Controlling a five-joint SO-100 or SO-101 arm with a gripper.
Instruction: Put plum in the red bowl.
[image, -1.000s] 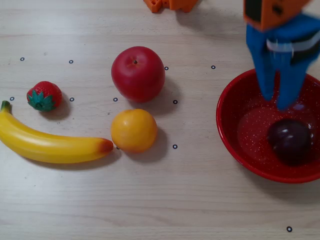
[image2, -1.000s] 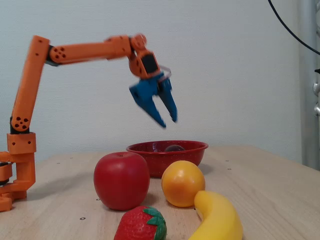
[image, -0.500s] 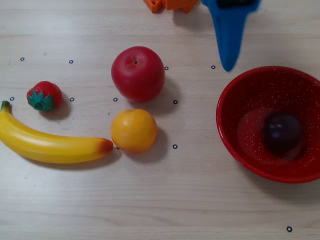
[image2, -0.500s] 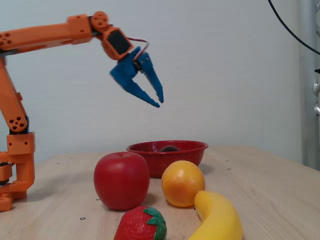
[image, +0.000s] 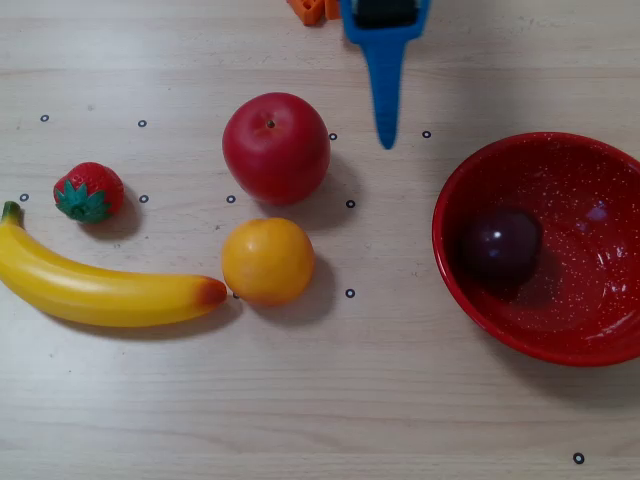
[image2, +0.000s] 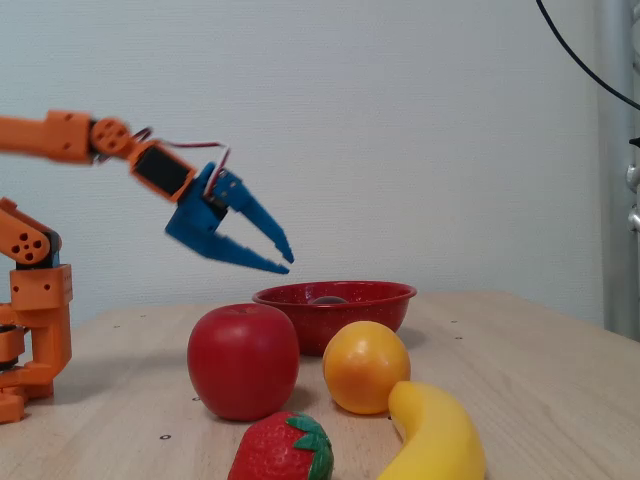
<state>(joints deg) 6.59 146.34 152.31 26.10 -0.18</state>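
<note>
The dark purple plum (image: 500, 245) lies inside the red speckled bowl (image: 600, 335) at the right of the overhead view, near the bowl's left inner wall. In the fixed view the bowl (image2: 375, 305) stands behind the fruits and only the plum's top (image2: 327, 299) peeks over the rim. My blue gripper (image2: 286, 263) hangs in the air, left of and above the bowl, open and empty. In the overhead view it (image: 386, 138) enters from the top edge, pointing down between the apple and the bowl.
A red apple (image: 276, 148), an orange (image: 267, 261), a banana (image: 100, 288) and a strawberry (image: 88, 192) lie left of the bowl. The orange arm base (image2: 30, 320) stands at the left of the fixed view.
</note>
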